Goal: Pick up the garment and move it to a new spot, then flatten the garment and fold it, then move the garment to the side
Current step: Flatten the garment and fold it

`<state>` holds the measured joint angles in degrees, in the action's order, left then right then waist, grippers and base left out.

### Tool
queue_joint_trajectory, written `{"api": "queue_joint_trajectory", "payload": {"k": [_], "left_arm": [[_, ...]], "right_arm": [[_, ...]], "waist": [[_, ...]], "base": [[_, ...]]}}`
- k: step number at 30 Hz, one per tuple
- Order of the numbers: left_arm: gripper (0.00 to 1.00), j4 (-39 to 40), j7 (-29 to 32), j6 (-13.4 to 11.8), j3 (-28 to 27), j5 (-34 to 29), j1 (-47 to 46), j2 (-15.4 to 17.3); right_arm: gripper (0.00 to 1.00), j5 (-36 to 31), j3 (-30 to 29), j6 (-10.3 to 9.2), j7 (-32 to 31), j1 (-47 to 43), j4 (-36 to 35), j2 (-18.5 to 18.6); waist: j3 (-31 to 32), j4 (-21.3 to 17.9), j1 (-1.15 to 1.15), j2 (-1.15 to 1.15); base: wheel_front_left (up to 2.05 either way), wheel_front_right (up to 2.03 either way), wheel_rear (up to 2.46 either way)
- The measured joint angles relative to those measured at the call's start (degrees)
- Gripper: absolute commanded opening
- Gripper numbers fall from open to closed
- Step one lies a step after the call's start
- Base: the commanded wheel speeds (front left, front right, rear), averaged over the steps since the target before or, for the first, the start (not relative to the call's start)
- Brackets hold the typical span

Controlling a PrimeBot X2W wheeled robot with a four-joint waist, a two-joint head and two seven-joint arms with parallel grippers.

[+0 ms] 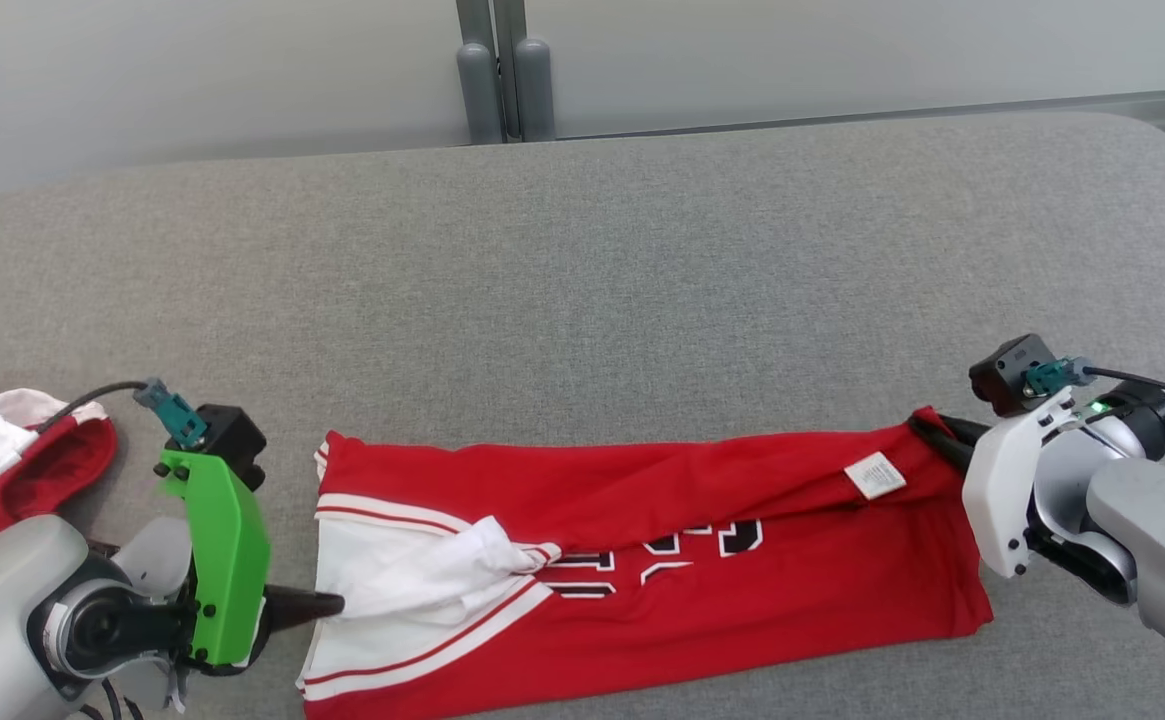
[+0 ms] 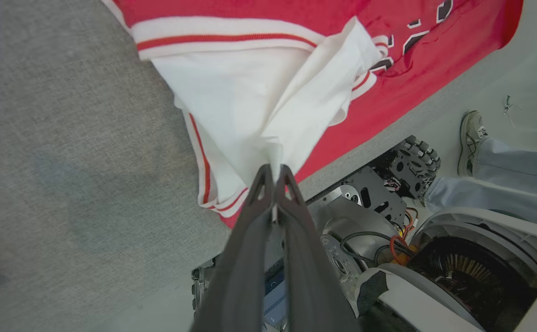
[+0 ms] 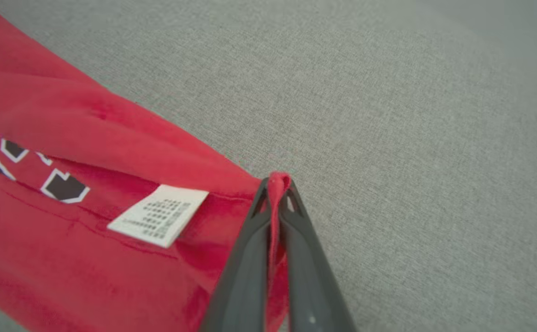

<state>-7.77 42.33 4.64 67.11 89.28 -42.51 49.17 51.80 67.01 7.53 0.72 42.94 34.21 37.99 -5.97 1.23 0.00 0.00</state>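
Note:
A red garment [image 1: 702, 570] with white trim and black-and-white lettering lies stretched sideways along the near part of the grey padded table [image 1: 582, 280]. Its white end [image 2: 259, 106] is pulled into a fold that my left gripper [image 1: 327, 603] [image 2: 274, 171] is shut on. At the opposite end my right gripper [image 1: 927, 428] [image 3: 275, 182] is shut on the red corner [image 3: 277, 177], just beside a white care label [image 1: 875, 475] [image 3: 157, 220]. The cloth between the two grippers is creased, with one layer folded over the lettering.
Another red and white cloth [image 1: 12, 450] lies bunched at the table's left edge. Past the table's near edge, the left wrist view takes in the robot's wheeled base [image 2: 388, 184] and a person's shoe [image 2: 471, 138] and trouser leg on the floor. A pale wall runs behind the table.

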Motion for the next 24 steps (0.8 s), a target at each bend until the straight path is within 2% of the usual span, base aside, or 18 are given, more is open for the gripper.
{"api": "queue_joint_trajectory", "payload": {"k": [8, 9, 10, 11, 12, 13, 18, 21, 24], "left_arm": [[0.0, 0.9, 1.3, -0.9, 0.7, 1.9, 1.8, 0.1], [0.0, 0.9, 1.5, -1.0, 0.7, 1.9, 1.9, 0.1], [0.0, 0.9, 1.5, -1.1, 0.8, 1.9, 2.0, 0.0], [0.33, 0.7, 1.5, -1.1, 0.9, 1.9, 2.1, 0.0], [0.89, 0.5, 1.5, -1.2, 1.0, 1.9, 2.3, 0.0], [1.0, 0.4, 1.7, -1.4, 1.2, 1.9, 2.4, 0.0], [1.0, -1.2, 1.0, -1.6, 1.7, 0.6, 2.9, 0.0], [1.0, -1.6, -2.0, -0.9, 0.3, 0.3, 2.9, -0.3], [1.0, -1.7, -6.9, -0.1, -1.9, -0.9, 2.8, -0.2]], "right_arm": [[0.0, 5.3, 5.5, 0.0, -5.3, 2.2, -1.9, 2.2], [0.05, 5.7, 5.7, 0.0, -6.1, 2.2, -2.1, 2.3], [0.23, 6.0, 5.9, 0.0, -6.8, 2.2, -2.2, 2.3], [0.44, 6.6, 6.0, 0.0, -7.9, 2.2, -2.2, 2.2], [1.0, 6.9, 6.1, 0.0, -8.6, 2.2, -2.3, 2.3], [1.0, 7.0, 6.2, 0.0, -8.9, 2.2, -2.2, 2.3], [1.0, 7.4, 6.3, 0.0, -10.0, 2.1, -2.9, 2.3], [1.0, 8.1, 6.4, 0.0, -10.4, 2.0, -3.3, 2.9], [1.0, 10.1, 6.1, 0.0, -7.7, 2.0, -4.2, 4.2]], "waist": [[-0.5, -0.6, 0.0, 0.0], [-0.5, -0.7, 0.0, 0.0], [-0.5, -0.7, 0.0, 0.0], [-0.4, -0.7, 0.0, 0.0], [-0.3, -0.7, 0.0, 0.0], [-0.2, -0.8, 0.0, 0.0], [0.5, -0.9, 0.0, 0.0], [1.2, -0.9, 0.0, 0.0], [2.2, -0.9, 0.0, 0.0]], "base": [[0.0, 0.0, 0.0], [0.0, 0.0, 0.0], [0.0, 0.0, 0.0], [0.0, 0.0, 0.0], [0.0, 0.0, 0.0], [0.0, 0.0, 0.0], [0.0, 0.0, 0.0], [0.0, 0.0, 0.0], [0.0, 0.0, 0.0]]}}
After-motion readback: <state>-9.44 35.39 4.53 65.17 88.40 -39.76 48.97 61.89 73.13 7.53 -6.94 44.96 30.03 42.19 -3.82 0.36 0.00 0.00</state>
